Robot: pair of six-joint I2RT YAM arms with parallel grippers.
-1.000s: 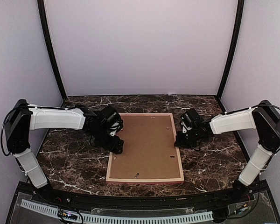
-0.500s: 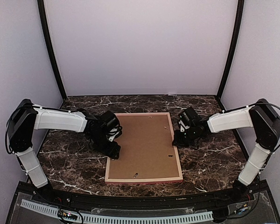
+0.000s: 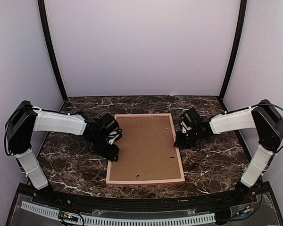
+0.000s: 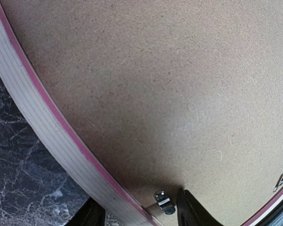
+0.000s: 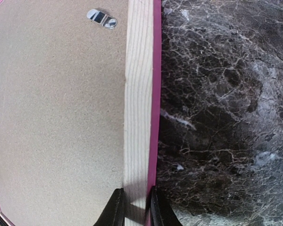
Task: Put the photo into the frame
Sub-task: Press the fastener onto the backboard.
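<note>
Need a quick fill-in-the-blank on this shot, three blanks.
1. The frame lies face down on the table, its brown ____ board up.
2. The right fingers are shut on the frame's ____ rail.
3. The left fingers straddle the opposite rail but stand ____, not clamped.
Missing: backing; right; open

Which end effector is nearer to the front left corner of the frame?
Left. The left end effector straddles the frame's left rail, a little behind that corner; the right end effector pinches the right rail, across the backing board.
</note>
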